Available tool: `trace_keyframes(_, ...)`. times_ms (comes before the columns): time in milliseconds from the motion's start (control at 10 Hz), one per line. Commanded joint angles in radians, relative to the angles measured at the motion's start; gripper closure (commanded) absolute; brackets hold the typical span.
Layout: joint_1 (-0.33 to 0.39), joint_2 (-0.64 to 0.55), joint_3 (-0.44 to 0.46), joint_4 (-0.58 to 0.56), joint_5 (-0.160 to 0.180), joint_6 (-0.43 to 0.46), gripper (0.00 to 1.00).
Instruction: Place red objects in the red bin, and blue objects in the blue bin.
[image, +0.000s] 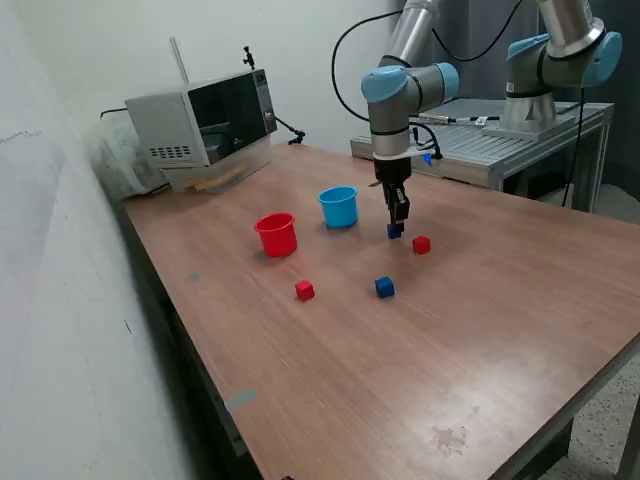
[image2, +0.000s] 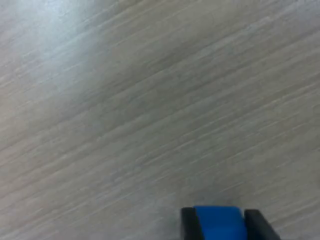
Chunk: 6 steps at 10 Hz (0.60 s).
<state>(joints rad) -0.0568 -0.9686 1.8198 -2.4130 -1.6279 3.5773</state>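
Observation:
My gripper (image: 397, 224) stands low over the wooden table (image: 400, 370), its black fingers (image2: 189, 224) pressed against both sides of a dark blue cube (image: 394, 232), also seen in the wrist view (image2: 219, 222). Whether the cube is lifted off the table I cannot tell. A second dark blue cube (image: 385, 288) and a red cube (image: 305, 290) lie nearer the front. Another red cube (image: 421, 244) lies just to the exterior view's right of the gripper. The light blue cup (image: 339, 206) stands upright to the exterior view's left of the gripper, and the red cup (image: 277, 234) further left.
A microwave (image: 205, 125) stands at the table's back left corner. A second arm (image: 560, 60) is mounted on a metal bench (image: 500, 145) behind the table at the back right. A white wall runs along the exterior view's left.

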Motion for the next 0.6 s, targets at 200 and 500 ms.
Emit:
trace_keyframes(200,-0.001,-0.001,-0.005,0.000,0.002,-0.026,1.00)
trace_keyframes(500,0.000,-0.128,-0.005,0.011,0.009,-0.106,1.00)
